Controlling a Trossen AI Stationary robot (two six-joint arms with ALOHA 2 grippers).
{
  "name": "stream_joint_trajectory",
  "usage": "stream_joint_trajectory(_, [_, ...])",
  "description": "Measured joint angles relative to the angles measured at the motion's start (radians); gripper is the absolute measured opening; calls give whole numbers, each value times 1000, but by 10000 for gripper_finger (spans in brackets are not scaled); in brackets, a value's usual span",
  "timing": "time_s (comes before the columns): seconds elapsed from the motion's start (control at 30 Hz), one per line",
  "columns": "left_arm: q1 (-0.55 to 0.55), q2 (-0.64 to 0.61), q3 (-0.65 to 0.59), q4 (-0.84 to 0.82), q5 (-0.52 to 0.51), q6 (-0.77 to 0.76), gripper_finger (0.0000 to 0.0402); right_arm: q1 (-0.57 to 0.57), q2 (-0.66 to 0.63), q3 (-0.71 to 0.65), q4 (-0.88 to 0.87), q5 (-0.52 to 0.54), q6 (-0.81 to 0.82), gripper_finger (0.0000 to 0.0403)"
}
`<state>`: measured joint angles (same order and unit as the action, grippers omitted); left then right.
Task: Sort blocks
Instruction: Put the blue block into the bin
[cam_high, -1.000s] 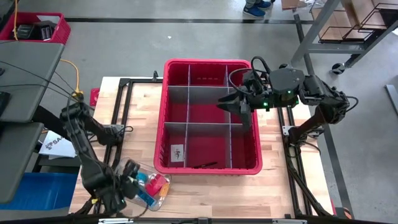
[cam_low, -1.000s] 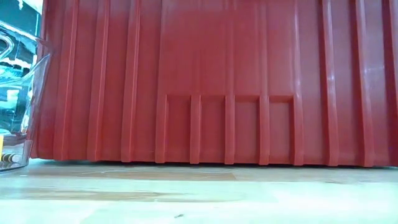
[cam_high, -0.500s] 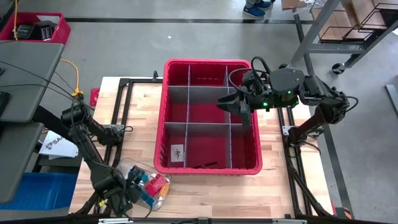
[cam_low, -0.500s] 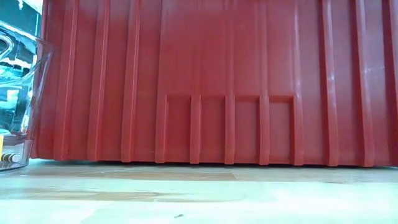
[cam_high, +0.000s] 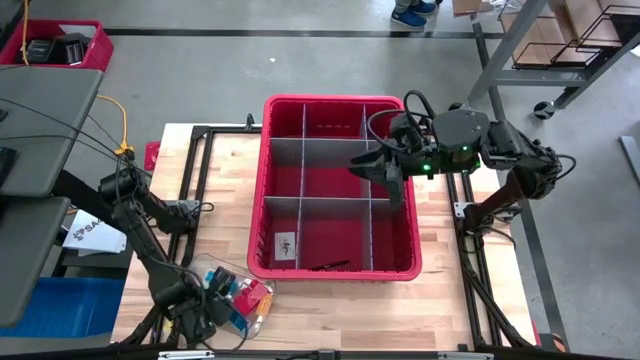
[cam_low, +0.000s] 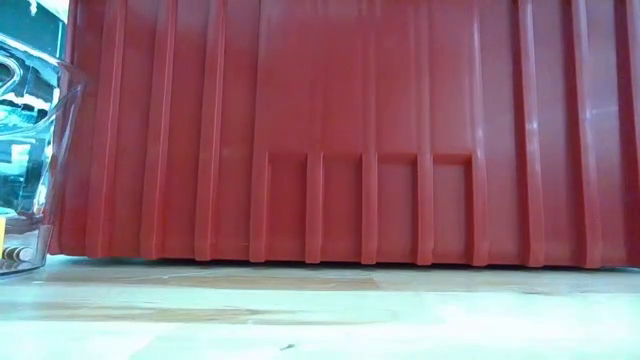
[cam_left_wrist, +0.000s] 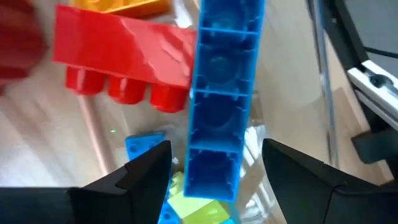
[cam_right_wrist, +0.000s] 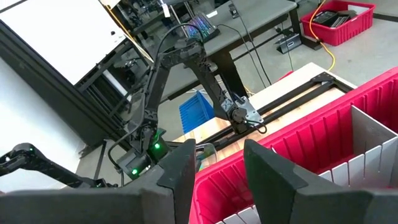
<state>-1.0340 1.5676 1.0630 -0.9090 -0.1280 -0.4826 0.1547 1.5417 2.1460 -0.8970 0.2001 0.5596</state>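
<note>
A clear plastic container (cam_high: 247, 300) lies at the table's near left with the blocks inside. In the left wrist view a long blue block (cam_left_wrist: 221, 93) sits hollow side up beside a red block (cam_left_wrist: 124, 56). An orange one (cam_left_wrist: 124, 6) lies beyond them, and a green one (cam_left_wrist: 193, 208) and a small blue one (cam_left_wrist: 142, 146) lie beneath. My left gripper (cam_left_wrist: 216, 152) points down into the container, open. Its fingers stand on either side of the long blue block's near end, apart from it. My right gripper (cam_high: 375, 170) hovers open above the red bin (cam_high: 330, 98), holding nothing.
Grey divider sheets (cam_high: 335, 200) split the red bin into compartments. A small card (cam_high: 286, 244) and a thin dark object (cam_high: 328, 266) lie in the near ones. In the low view the bin's wall (cam_low: 350, 130) fills the picture, with the clear container (cam_low: 30, 150) at its left.
My left gripper has come down toward the clear container and a little toward the table's near edge, staying open. My right gripper has kept still.
</note>
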Motion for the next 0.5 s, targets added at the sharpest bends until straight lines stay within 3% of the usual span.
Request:
stream_joint_trajectory(0.13, [0, 38, 0, 22, 64, 19, 248, 0, 0, 0, 0, 0, 0, 129])
stream_joint_trajectory(0.5, [20, 142, 0, 50, 58, 14, 247, 0, 0, 0, 0, 0, 8, 129])
